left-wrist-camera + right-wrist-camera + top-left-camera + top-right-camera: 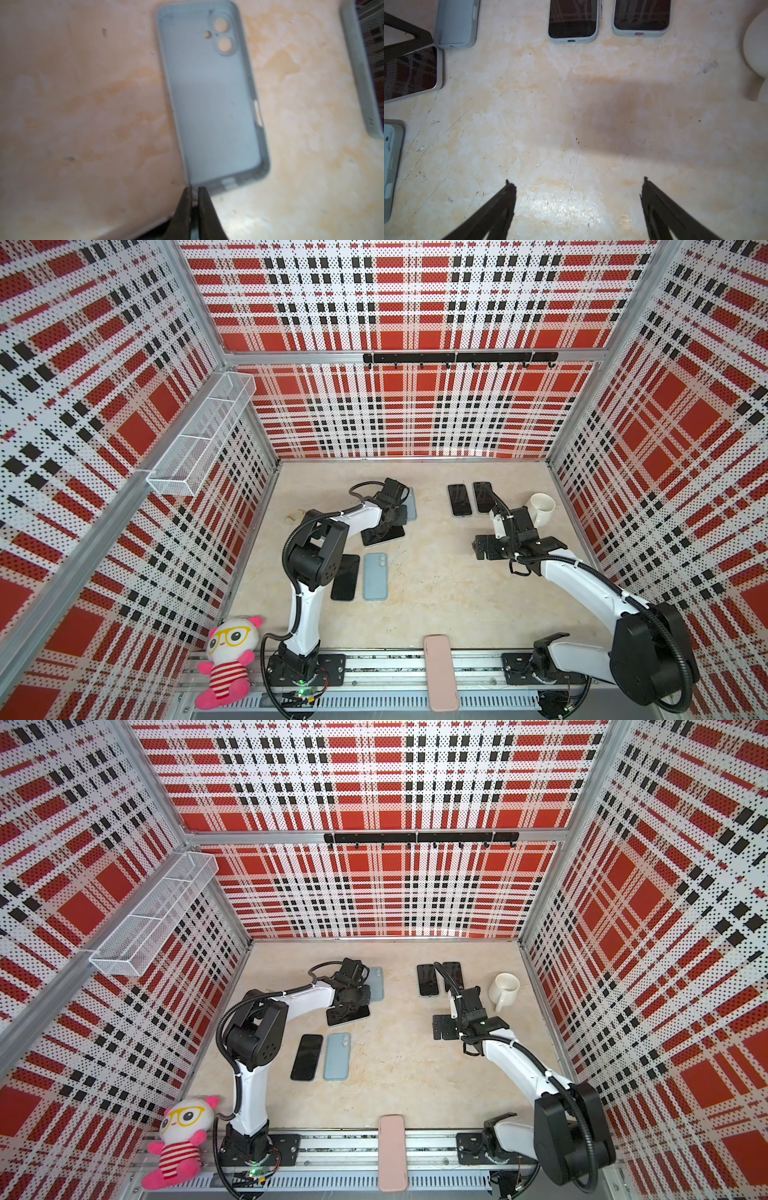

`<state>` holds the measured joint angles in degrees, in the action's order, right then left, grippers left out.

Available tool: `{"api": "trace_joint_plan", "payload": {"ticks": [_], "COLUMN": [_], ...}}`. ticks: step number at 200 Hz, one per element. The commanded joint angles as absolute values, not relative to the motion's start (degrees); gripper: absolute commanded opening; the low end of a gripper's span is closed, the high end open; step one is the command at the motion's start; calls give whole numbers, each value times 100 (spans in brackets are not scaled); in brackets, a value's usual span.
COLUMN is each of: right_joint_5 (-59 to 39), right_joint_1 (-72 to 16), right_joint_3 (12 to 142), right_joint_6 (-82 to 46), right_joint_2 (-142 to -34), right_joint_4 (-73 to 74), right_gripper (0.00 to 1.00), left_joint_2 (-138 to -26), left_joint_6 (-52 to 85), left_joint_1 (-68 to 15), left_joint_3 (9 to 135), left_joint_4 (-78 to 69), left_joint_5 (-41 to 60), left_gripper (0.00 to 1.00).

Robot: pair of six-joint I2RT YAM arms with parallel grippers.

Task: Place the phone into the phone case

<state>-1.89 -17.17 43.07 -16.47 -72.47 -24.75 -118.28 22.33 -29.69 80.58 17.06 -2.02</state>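
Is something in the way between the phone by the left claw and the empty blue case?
Nothing visible is. The phone lies right beside the empty case, whose inside is bare. Only the left gripper itself is there, at their near corners, jaws nearly shut.

In both top views a white mug (542, 506) sits at the right of the scuffed beige bench (440, 601), its handle toward the lower edge. A pink and white plush toy (228, 659) with yellow glasses sits at the lower left. A white wire basket (203, 427) hangs on the left plaid wall (83, 385). A black hook rail (457, 357) crosses the back wall.
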Motion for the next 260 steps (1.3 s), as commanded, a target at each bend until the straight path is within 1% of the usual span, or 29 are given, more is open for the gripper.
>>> {"api": "trace_joint_plan", "payload": {"ticks": [1, 38, 60, 69, 82, 87, 99, 117, 146, 175, 242, 260], "right_joint_5": [-385, -321, -343, -387, -464, -490, -553, -589, -525, -394, -511, -514], "right_joint_1": [-1689, -1689, -1681, -1687, -1685, -1682, -1689, -1683, -1680, -1681, -1679, -1687], "right_joint_3": [4281, 4238, 4230, 4220, 4229, 4243, 4234, 4216, 4136, 4161, 4166, 4155], "right_joint_6": [-1775, -1774, -1819, -1832, -1836, -1830, -1821, -1802, -1742, -1633, -1660, -1679], "right_joint_2": [-7301, -7339, -7348, -7363, -7398, -7417, -7452, -7459, -7361, -7189, -7181, -7198], "right_joint_4": [-2206, -2206, -2193, -2158, -2127, -2127, -2127, -2209, -2334, -2570, -2598, -2583], "right_gripper": [95, 96, 95, 95, 95, 94, 93, 93, 93, 93, 91, 91], "left_joint_2": [-11332, -10994, -10738, -10716, -10845, -10905, -11047, -11265, -11705, -12045, -12608, -12717], "left_joint_6": [2758, 3140, 3048, 2879, 2507, 2260, 1733, 1048, 175, -302, -719, -683], "left_joint_1": [-3245, -3872, -3940, -3899, -3858, -3858, -3852, -3775, -3563, -3446, -3296, -3309], "left_joint_3": [7730, 7218, 7056, 7076, 7296, 7392, 7586, 7910, 8558, 8892, 9214, 9255], "left_joint_4": [1309, 1061, 1036, 1020, 1155, 1256, 1394, 1564, 1794, 2062, 2151, 2214], "left_joint_5": [-13, -53, -380, -377, -259, -279, -455, -581, -296, -158, -5, 43], "left_gripper": [10, 9, 10, 15, 30, 34, 41, 46, 49, 50, 52, 51]}}
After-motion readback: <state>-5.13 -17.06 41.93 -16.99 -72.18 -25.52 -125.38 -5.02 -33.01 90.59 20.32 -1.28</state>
